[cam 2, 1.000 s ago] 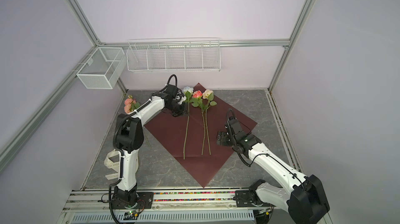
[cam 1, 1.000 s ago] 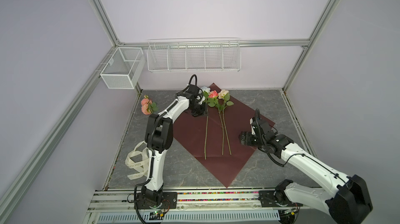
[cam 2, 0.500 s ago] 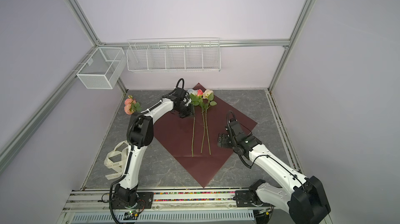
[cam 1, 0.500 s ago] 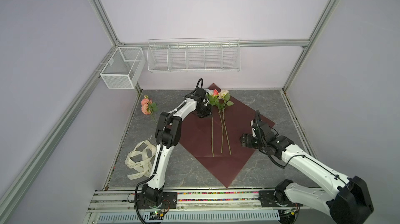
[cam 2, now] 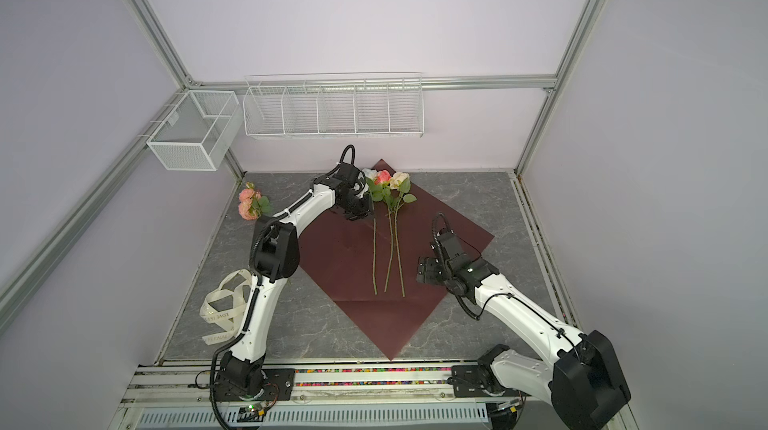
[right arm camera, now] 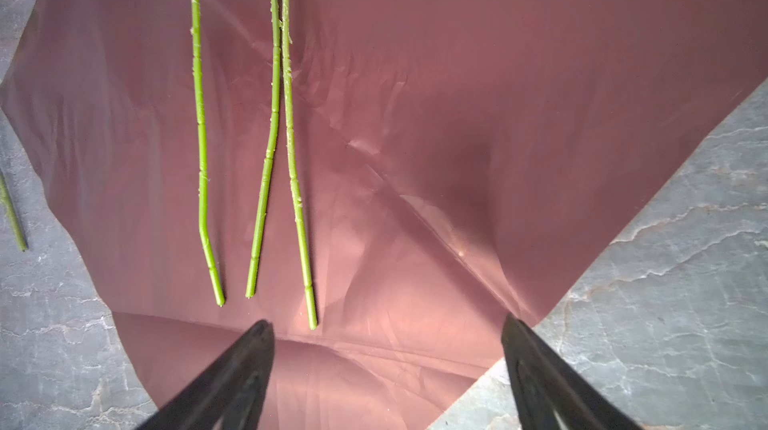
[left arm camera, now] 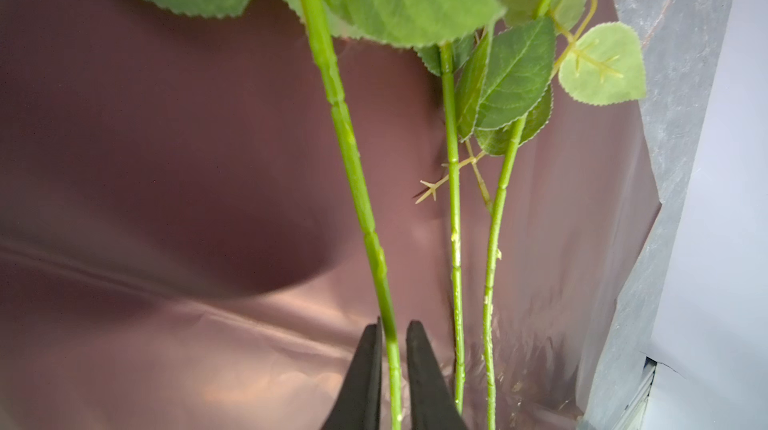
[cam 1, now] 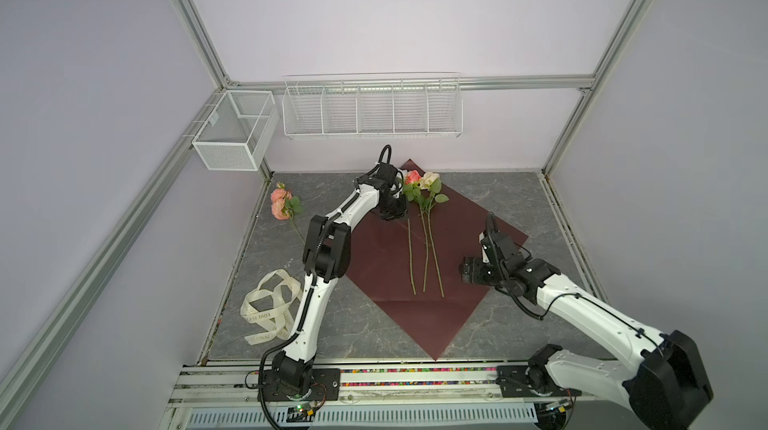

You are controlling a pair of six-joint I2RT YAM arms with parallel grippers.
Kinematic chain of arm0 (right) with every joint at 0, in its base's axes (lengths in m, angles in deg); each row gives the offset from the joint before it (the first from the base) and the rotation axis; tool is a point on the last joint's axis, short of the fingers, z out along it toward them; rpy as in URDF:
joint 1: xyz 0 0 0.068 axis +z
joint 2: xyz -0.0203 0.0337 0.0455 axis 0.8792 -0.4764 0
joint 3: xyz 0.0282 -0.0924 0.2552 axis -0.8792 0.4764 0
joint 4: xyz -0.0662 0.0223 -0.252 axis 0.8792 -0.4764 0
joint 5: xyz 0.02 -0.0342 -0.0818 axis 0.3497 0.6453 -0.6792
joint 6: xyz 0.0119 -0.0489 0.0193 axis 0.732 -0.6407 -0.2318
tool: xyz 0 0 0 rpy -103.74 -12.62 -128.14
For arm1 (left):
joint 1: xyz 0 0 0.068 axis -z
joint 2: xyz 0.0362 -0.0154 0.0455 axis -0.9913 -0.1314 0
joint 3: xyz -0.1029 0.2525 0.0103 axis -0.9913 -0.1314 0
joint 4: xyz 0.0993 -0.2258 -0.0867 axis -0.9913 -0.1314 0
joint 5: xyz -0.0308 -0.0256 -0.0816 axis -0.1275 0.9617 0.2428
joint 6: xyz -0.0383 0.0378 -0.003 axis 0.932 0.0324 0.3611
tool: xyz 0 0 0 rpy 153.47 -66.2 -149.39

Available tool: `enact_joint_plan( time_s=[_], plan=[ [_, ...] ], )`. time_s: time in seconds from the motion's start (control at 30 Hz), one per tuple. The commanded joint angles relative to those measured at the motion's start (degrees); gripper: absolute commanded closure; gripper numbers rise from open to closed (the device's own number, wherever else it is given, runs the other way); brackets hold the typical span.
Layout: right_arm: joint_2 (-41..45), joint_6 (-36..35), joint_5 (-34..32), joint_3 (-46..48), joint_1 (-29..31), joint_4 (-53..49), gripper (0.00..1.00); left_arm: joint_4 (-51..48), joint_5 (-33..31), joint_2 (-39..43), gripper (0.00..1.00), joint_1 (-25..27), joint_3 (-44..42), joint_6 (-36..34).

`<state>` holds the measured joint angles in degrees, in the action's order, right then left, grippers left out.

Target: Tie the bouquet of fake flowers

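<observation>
In a top view the bouquet of fake flowers lies on dark-red paper, with the ribbon well apart. Left wrist: the left gripper is slightly parted around one stem. Right wrist: the right gripper is spread wide and empty. The stem has moved nearer its neighbours.

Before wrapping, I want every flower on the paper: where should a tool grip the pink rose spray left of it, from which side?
Take the pink rose spray by its bare stem below the leaves, from above, closing across it: it lies flat on the tabletop; blooms look crushable.
</observation>
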<state>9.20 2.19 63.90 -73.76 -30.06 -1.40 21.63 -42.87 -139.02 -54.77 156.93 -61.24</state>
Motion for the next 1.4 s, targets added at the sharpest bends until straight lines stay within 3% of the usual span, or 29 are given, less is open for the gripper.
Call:
enact_joint_plan(
  time_s=[0.0,0.07,0.33,0.43,0.53,0.73,0.87,1.1,1.37],
  plan=[
    [-0.56,0.96,0.56,0.3,-0.38,0.55,0.11,-2.42,-1.7,-1.19,0.84,0.62,-0.14,-1.66],
    [-0.41,0.94,0.57,0.23,-0.39,0.55,0.11,-2.93,-2.61,-0.83,0.82,0.62,0.3,-2.49],
    [1.7,0.33,-0.15,-0.74,-0.39,-0.96,0.11,-9.96,-7.34,3.78,0.59,0.64,5.51,-8.58],
    [2.34,0.34,0.78,-0.75,-0.37,-0.37,0.11,-9.72,-8.4,8.6,0.54,0.64,2.63,-9.83],
    [3.08,-0.34,3.92,-0.17,-0.38,2.88,0.11,-7.79,-14.12,15.3,0.5,0.0,-3.6,-11.16],
    [2.01,-3.46,13.58,-1.1,1.38,10.88,0.11,-2.6,-18.17,26.43,0.52,-9.94,-21.22,-10.85],
    [-1.07,-7.27,14.21,-4.3,5.33,11.31,0.12,-1.8,-20.17,29.95,0.55,-19.82,-29.53,-10.91],
    [-9.35,-10.5,11.86,-12.06,10.05,8.09,0.11,-4.78,-24.95,26.84,0.58,-30.73,-31.3,-11.61],
    [-16.39,-11.05,11.54,-16.92,13.32,7.38,0.11,-5.23,-25.91,21.16,0.58,-33.31,-30.29,-11.84]
  ],
)
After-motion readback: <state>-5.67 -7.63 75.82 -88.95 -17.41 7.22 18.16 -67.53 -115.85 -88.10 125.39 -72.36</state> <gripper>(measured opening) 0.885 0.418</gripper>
